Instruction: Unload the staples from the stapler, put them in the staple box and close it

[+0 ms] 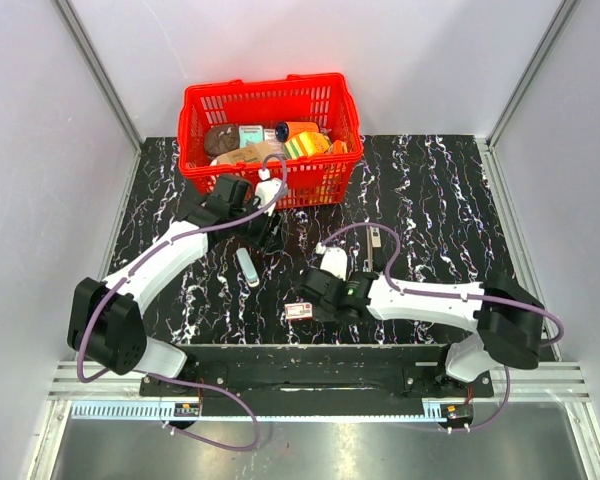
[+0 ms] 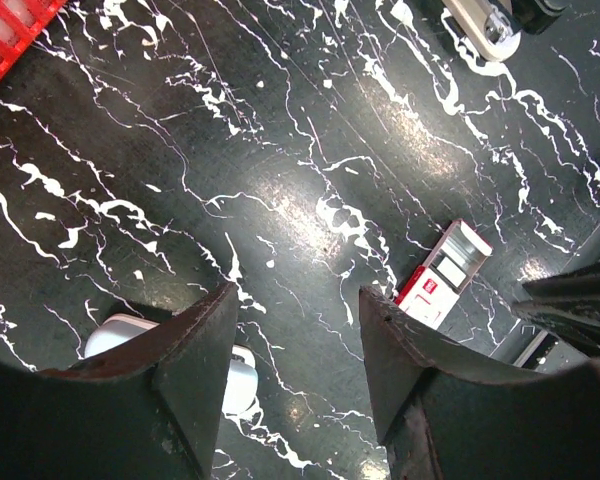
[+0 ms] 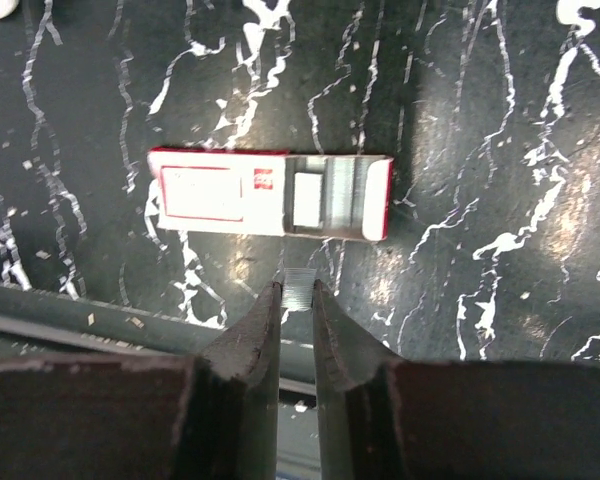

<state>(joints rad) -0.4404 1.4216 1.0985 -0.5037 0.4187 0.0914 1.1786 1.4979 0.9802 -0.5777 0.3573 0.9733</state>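
Observation:
My right gripper is shut on a short silvery ridged strip of staples and holds it just above the table, at the open end of the staple box. In the top view this gripper is at the table's front middle. The slim grey stapler lies behind the right arm, partly under its cable. My left gripper is open and empty over bare table in front of the basket; in its wrist view the jaws stand wide apart.
A small white and red printed box lies open beside the right gripper, and shows too in the top view and left wrist view. A pale rounded white bar lies near the left gripper. A red basket holding several items stands at the back.

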